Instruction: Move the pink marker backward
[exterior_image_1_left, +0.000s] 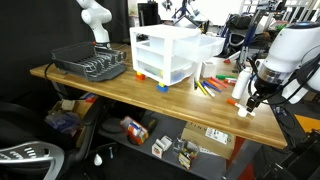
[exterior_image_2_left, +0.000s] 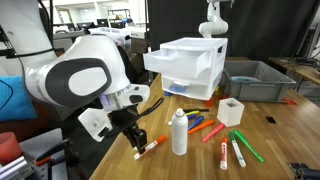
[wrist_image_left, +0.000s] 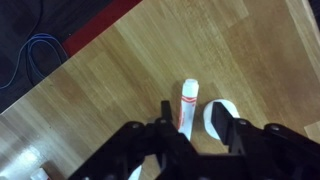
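Observation:
The pink marker (wrist_image_left: 187, 106) is a slim pen with a white body and pinkish-red bands. It lies on the wooden table (wrist_image_left: 120, 70). In an exterior view it (exterior_image_2_left: 151, 146) lies near the table's front edge, left of the white bottle (exterior_image_2_left: 179, 132). My gripper (wrist_image_left: 203, 122) is open and low over the marker. The marker sits between the fingers, close to the left one. The bottle's white top (wrist_image_left: 219, 117) shows beside the right finger. In an exterior view my gripper (exterior_image_1_left: 252, 103) hangs at the table's right end.
A white drawer unit (exterior_image_2_left: 190, 68) stands behind, with a grey bin (exterior_image_2_left: 257, 80) and a small white cup (exterior_image_2_left: 231, 111) near it. Green (exterior_image_2_left: 246, 148), orange (exterior_image_2_left: 212, 130) and yellow (exterior_image_2_left: 197, 122) markers lie right of the bottle. A black dish rack (exterior_image_1_left: 90, 64) sits at the far end.

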